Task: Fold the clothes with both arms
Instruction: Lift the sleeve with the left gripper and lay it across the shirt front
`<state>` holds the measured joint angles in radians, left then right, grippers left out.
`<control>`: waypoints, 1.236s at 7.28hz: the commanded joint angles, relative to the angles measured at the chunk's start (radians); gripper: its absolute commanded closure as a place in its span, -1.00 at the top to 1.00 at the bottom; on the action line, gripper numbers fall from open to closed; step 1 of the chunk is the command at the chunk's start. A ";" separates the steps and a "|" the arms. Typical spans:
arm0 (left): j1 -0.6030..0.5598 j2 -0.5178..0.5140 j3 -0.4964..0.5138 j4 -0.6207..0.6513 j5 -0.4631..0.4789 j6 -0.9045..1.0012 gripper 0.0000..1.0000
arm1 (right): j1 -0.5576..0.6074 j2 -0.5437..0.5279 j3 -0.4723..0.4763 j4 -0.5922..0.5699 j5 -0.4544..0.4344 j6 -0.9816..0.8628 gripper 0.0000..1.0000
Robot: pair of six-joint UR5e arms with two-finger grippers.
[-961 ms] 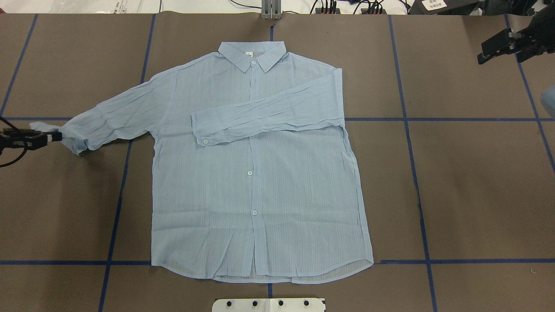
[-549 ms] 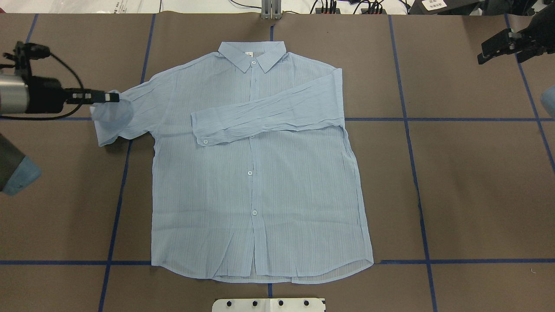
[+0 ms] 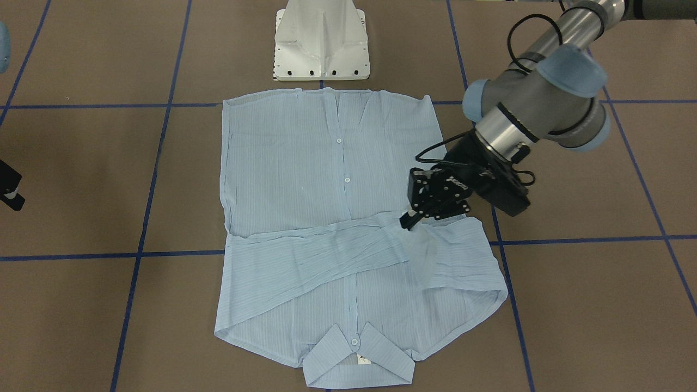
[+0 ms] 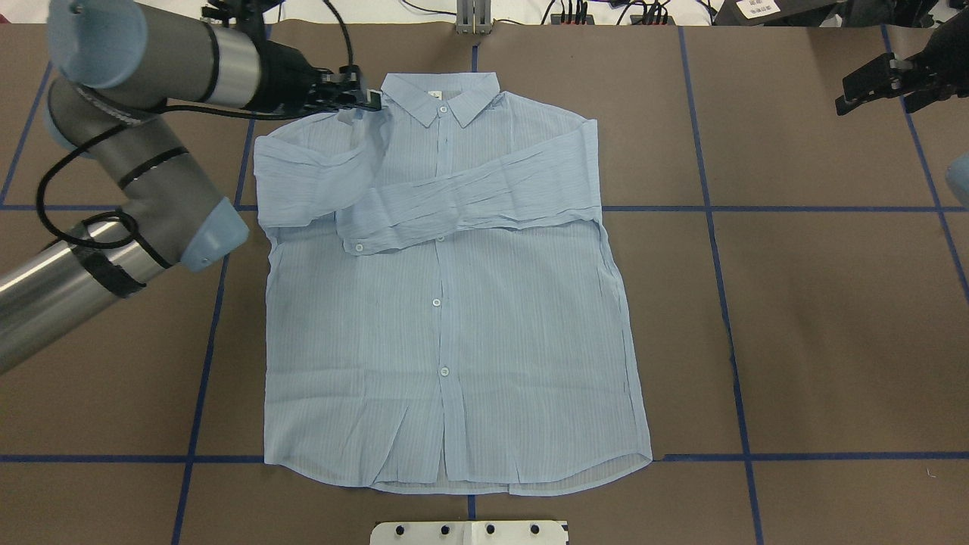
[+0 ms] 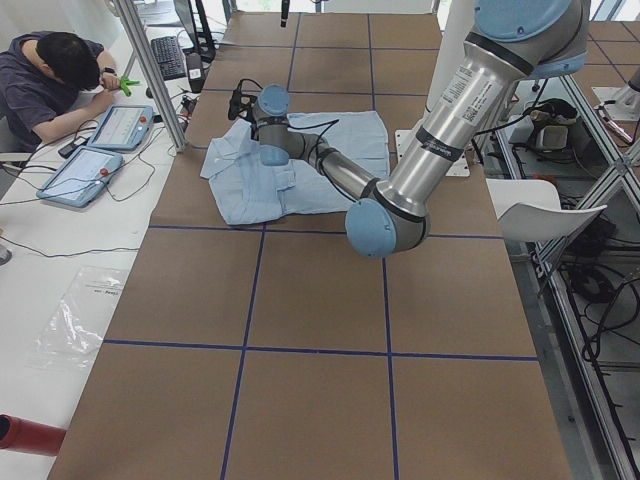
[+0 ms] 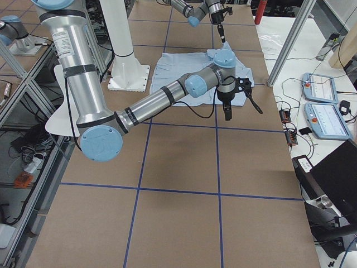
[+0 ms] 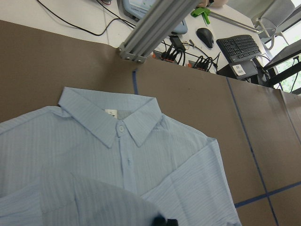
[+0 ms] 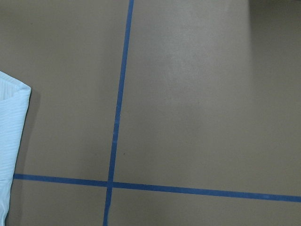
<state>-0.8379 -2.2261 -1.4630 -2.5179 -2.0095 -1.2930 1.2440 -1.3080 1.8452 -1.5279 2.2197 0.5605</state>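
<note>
I've got the left gripper (image 4: 369,99) clamped on the sleeve cuff (image 4: 354,121), up by the collar (image 4: 439,94), ready to lay across. The shirt (image 4: 454,341) lies flat on the table (image 4: 833,303). The right gripper (image 4: 848,92) is parked clear; it is open.

A brown-covered table (image 4: 833,341) gridded with blue tape (image 4: 833,208) is shown; a light blue shirt (image 4: 492,341) is laid flat on it near a white pedestal base (image 3: 321,41)

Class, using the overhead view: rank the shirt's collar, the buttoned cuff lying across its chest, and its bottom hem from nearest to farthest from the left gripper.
1. Collar, right beside the left gripper holding the sleeve.
2. Cuff, mid-chest, closer to the robot.
3. Hem, at the robot's edge.
</note>
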 commanded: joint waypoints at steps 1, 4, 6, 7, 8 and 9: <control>0.121 -0.090 0.053 0.031 0.124 -0.019 -1.00 | 0.000 -0.001 -0.001 0.000 0.000 0.001 1.00; 0.290 -0.171 0.186 0.022 0.311 -0.015 -1.00 | 0.000 -0.002 -0.001 0.000 0.002 0.001 1.00; 0.315 -0.181 0.188 0.021 0.337 0.032 1.00 | 0.000 -0.002 0.000 0.000 0.002 0.001 1.00; 0.315 -0.176 0.185 0.030 0.331 0.099 1.00 | 0.000 -0.002 0.003 0.000 0.002 0.002 1.00; 0.315 -0.167 0.181 0.046 0.321 0.175 1.00 | -0.003 -0.001 0.003 0.008 0.002 0.016 1.00; 0.309 -0.161 0.162 0.068 0.283 0.223 1.00 | -0.011 -0.002 0.002 0.043 0.002 0.047 1.00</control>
<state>-0.5256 -2.3948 -1.2849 -2.4731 -1.6944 -1.1410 1.2403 -1.3096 1.8475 -1.5146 2.2212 0.5790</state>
